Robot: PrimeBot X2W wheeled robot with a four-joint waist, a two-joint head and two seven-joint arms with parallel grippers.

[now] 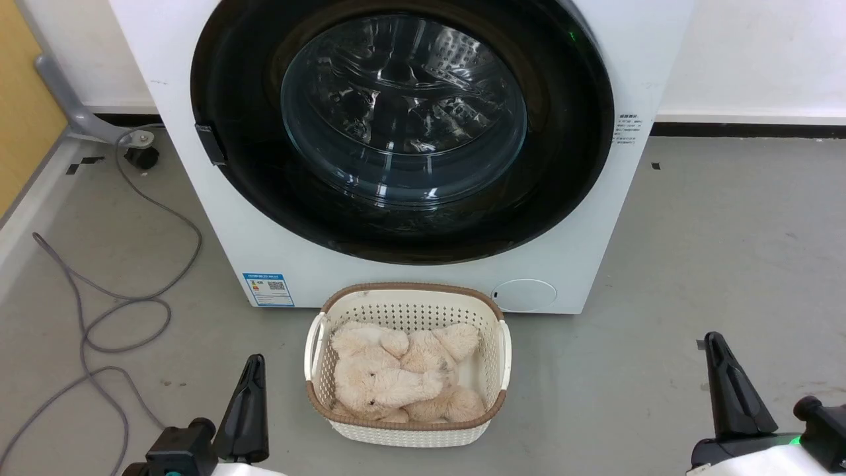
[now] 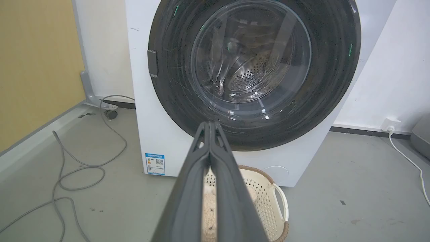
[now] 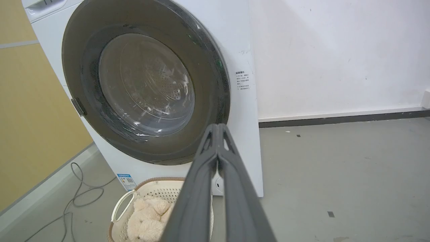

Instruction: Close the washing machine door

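The washing machine door (image 1: 403, 125), a big glossy black disc with a clear glass bowl centre, lies flat against the front of the white washer (image 1: 218, 218), its small latch tab on the left rim. The same door (image 2: 255, 67) faces the left wrist view and appears at an angle as the door (image 3: 144, 84) in the right wrist view. My left gripper (image 1: 254, 362) rests low at the lower left, shut and empty, well short of the washer. My right gripper (image 1: 712, 340) sits at the lower right, also shut and empty. Fingertips meet in both wrist views, left gripper (image 2: 209, 125) and right gripper (image 3: 218, 127).
A white perforated basket (image 1: 317, 357) with a brown rim holds a cream plush toy (image 1: 396, 377) on the floor right before the washer. A grey cable (image 1: 125, 311) loops over the floor at the left. A yellow wall panel (image 2: 37, 67) stands left; bare grey floor lies right.
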